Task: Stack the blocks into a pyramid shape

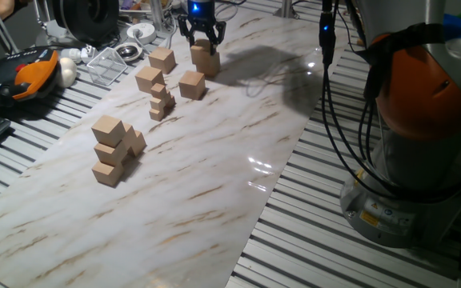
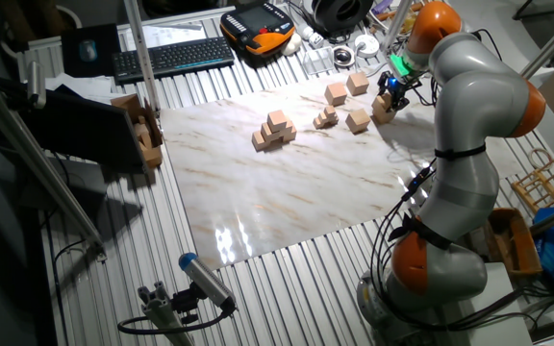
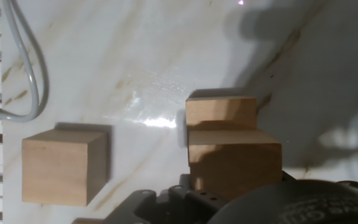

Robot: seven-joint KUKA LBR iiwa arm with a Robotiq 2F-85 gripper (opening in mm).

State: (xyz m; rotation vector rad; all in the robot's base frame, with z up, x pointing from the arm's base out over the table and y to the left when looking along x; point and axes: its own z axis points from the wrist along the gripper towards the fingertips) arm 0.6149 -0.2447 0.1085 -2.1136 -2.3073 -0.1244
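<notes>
Nearest sat the half-built pyramid [image 1: 114,150], while the gripper [image 1: 202,36] clasped 1 block [image 1: 205,58] far off — it wanted letting go, set on another block.

Light-tan wooden blocks [image 1: 191,84], white marble-veined tabletop [image 1: 214,176], orange and grey arm [image 2: 469,77]

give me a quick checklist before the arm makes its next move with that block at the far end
1. Gripper over the block: ok, fingers straddle its top.
2. Grip closed on it: ok, the fingers are clamped around it.
3. Block free of neighbours: not ok, it sits on another block.
4. Started pile intact: ok, cubes stacked in steps.
5. Path to the pile: not ok, the small cube cluster sits between.
6. Cable clear of the block: ok.
</notes>
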